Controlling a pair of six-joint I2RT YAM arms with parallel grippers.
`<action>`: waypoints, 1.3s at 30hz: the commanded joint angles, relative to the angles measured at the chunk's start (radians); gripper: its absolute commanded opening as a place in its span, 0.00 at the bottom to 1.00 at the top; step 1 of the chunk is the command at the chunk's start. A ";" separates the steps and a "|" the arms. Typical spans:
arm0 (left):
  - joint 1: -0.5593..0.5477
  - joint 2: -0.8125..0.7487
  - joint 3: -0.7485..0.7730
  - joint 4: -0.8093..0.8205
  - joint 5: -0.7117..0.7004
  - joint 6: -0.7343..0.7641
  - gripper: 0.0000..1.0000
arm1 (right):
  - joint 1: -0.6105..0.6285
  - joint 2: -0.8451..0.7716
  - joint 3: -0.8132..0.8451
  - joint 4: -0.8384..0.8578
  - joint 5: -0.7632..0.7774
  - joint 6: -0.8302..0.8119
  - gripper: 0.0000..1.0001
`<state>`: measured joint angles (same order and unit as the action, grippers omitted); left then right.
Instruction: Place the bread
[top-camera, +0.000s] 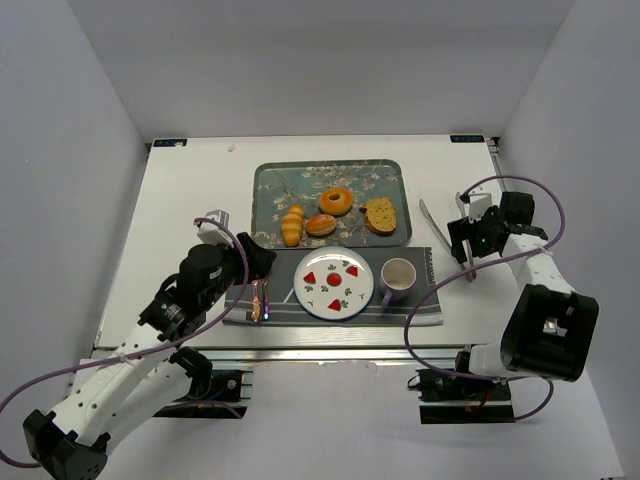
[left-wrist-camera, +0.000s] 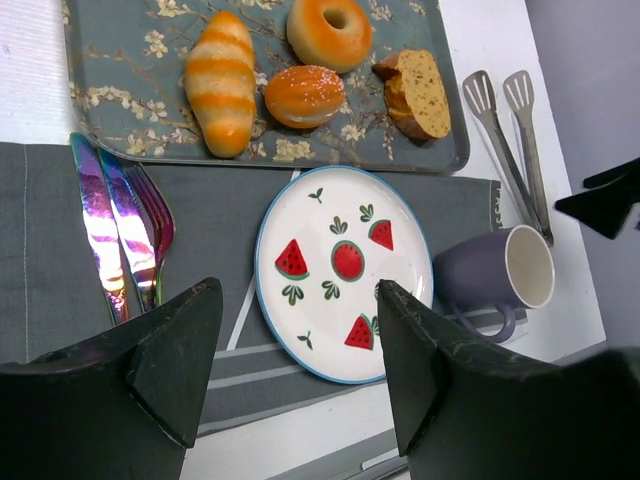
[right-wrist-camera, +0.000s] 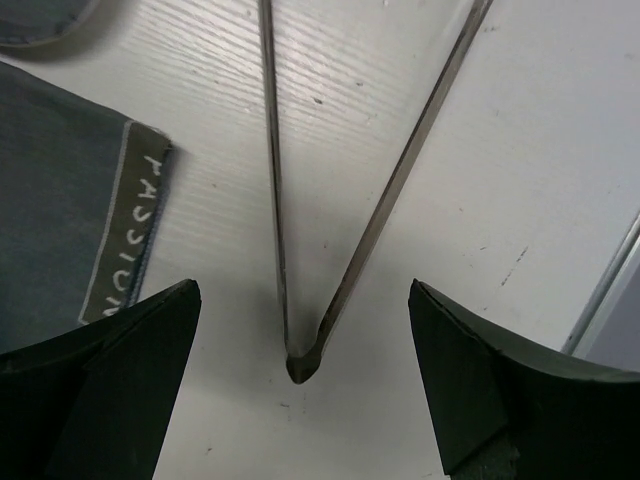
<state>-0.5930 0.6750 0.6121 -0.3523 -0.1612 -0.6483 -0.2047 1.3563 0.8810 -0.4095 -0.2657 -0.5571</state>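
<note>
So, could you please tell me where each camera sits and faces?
Top external: above and behind, looking down at the table; left arm and right arm show.
Left wrist: on the left arm, looking down at the plate and tray; its fingers at bottom.
Right wrist: on the right arm, straight down at the tongs; its fingers in bottom corners.
Shared: all three show the tongs.

Plate (top-camera: 333, 284) hemmed: tray (top-camera: 280, 185) behind, mug (top-camera: 397, 278) right, cutlery (top-camera: 260, 300) left.
</note>
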 joint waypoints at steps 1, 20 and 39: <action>-0.005 -0.012 -0.003 0.016 -0.008 -0.020 0.73 | -0.001 0.074 -0.025 0.113 0.063 0.003 0.89; -0.005 0.029 0.011 -0.004 -0.012 -0.039 0.74 | -0.001 0.349 0.052 0.229 0.013 0.003 0.50; -0.005 0.005 0.052 -0.039 -0.015 -0.047 0.74 | 0.203 0.136 0.274 -0.029 -0.126 -0.061 0.32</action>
<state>-0.5930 0.6979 0.6201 -0.3733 -0.1696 -0.6838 -0.0368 1.5024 1.1267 -0.3714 -0.3779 -0.5961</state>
